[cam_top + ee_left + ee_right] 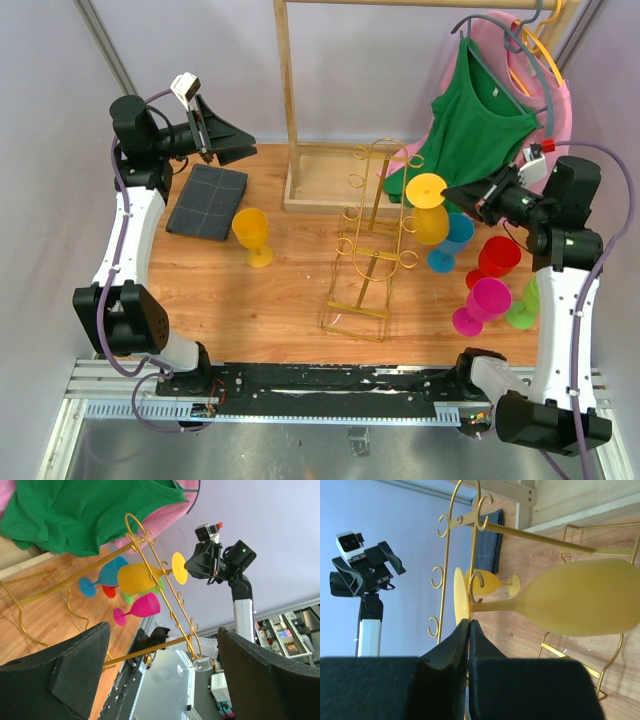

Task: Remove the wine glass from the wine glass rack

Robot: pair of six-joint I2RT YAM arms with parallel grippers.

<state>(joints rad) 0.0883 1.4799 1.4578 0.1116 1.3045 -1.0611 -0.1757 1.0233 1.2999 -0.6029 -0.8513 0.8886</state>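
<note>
Tabletop (260, 310) of pale wood, seen from above, with a tall wooden clothes rail (285, 90) at the back and the two arms at the near edge. Near the middle stands the wine glass rack (370, 255), a thin gold wire frame on a rectangular base, with small open ring hooks along its uprights.

The left gripper (235, 145) is held high over the far left corner, well apart from the rack. In the left wrist view its fingers (75, 675) are spread wide and hold nothing. The right gripper (458, 197) reaches in from the right side to the upper part of the rack.

The wine glass (432, 222) is opaque yellow with a rounded bowl, a slim stem and a flat round foot (458, 592). It is held just off the right side of the rack, foot uppermost. In the right wrist view the right fingers (455, 650) pinch the rim of the foot edge-on, and the stem passes beside one ring hook (476, 587).

Judged progress: the grasp is made, and the glass is off its hook. What is left is to carry the glass clear of the wire.
</note>
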